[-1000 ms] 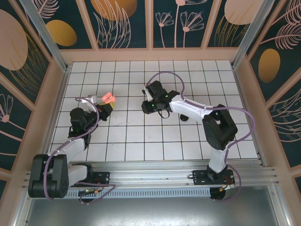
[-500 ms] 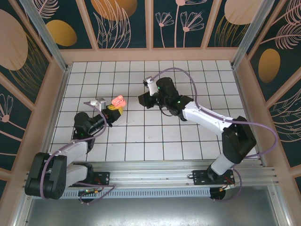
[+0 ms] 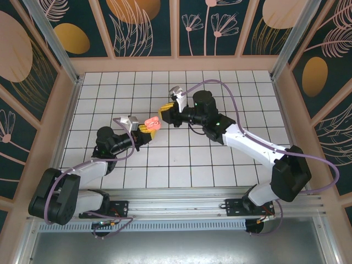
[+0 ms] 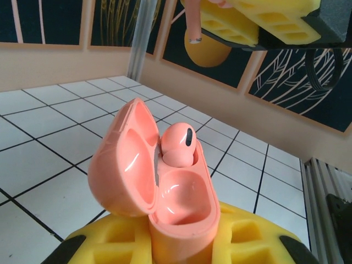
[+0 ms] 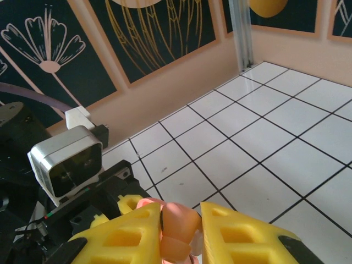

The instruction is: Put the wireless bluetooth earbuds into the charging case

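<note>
Left wrist view: left gripper clamps the small salmon-pink smooth-plastic clamshell charging case upright off the white tiled table, lid open, one glossy pink earbud seated, seemingly presenting its empty socket to the right gripper above, whose yellow foam jaws pinch the second pink earbud.

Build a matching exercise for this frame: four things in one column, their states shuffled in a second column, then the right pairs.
Things
1. charging case
2. left gripper
3. right gripper
4. near socket of the case

States
A. shut on the loose earbud
B. empty
C. lid open, seated earbud in its far socket
D. shut on the charging case

Pairs: 1-C, 2-D, 3-A, 4-B
</note>
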Controlling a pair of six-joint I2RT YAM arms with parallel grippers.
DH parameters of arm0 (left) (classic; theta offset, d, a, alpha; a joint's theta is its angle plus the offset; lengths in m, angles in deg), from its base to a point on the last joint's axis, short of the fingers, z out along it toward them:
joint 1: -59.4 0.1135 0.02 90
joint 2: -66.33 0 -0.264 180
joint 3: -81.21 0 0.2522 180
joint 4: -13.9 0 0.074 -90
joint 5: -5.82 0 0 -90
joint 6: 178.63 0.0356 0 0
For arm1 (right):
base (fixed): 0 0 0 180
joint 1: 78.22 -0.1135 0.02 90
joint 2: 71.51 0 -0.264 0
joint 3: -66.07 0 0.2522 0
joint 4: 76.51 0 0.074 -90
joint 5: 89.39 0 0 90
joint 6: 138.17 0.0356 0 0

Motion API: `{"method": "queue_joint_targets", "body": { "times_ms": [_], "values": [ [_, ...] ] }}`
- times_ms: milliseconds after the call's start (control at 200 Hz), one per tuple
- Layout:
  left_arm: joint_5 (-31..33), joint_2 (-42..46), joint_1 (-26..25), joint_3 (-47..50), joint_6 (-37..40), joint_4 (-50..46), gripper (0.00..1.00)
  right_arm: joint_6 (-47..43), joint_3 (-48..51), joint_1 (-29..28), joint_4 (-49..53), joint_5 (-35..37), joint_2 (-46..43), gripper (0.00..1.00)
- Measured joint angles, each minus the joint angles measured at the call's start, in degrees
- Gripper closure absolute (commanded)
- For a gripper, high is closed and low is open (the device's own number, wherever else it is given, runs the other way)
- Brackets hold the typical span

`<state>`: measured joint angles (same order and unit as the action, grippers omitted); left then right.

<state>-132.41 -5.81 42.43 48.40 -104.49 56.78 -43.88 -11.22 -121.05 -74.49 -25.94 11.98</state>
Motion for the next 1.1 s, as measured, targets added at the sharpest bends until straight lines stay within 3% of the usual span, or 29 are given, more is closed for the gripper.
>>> {"method": "queue_joint_targets", "body": {
  "times_ms": [1101],
  "values": [
    [-0.87,0.96,-1.22,-0.57,0.85,-1.38,0.92,-1.66,-2.97,0.04,-1.55,-4.0,2.08,0.79]
  ]
}}
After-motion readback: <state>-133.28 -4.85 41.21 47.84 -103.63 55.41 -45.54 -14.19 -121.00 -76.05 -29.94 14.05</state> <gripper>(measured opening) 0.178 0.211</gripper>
